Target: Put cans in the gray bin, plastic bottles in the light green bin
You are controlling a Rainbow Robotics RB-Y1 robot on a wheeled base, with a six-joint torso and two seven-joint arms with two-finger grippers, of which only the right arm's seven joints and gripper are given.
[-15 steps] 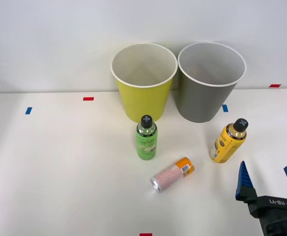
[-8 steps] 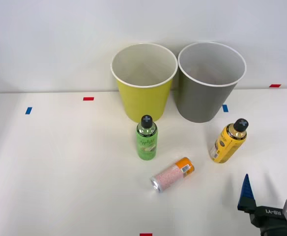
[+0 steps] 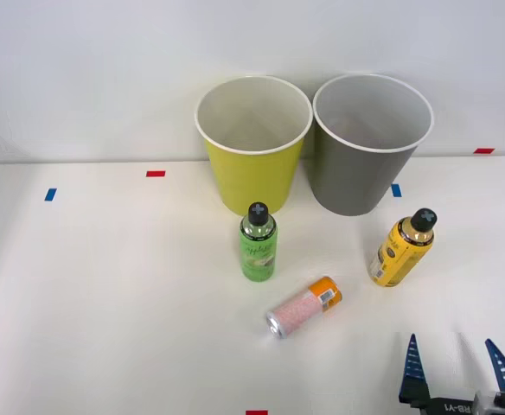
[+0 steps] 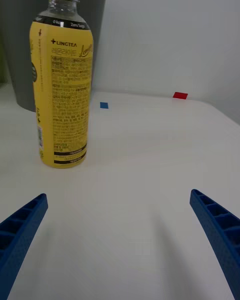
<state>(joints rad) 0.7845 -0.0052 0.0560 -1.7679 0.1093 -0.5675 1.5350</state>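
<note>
A pale pink can (image 3: 303, 307) with an orange end lies on its side mid-table. Two plastic bottles stand upright: a green one (image 3: 258, 243) and a yellow one (image 3: 402, 248) (image 4: 62, 80), both black-capped. At the back stand the light green bin (image 3: 252, 147) and, right of it, the gray bin (image 3: 369, 147) (image 4: 30, 40), side by side. My right gripper (image 3: 456, 363) (image 4: 120, 235) is open and empty at the front right edge of the table, in front of the yellow bottle with a gap of bare table between them.
Small red (image 3: 155, 174) and blue (image 3: 50, 194) tape marks dot the white table (image 3: 105, 294). More marks sit by the gray bin: blue (image 3: 396, 190) and red (image 3: 483, 150). A white wall stands behind the bins.
My right gripper has drawn back toward the table's front edge, away from the yellow bottle, staying open. The bottles, can and bins have not moved.
</note>
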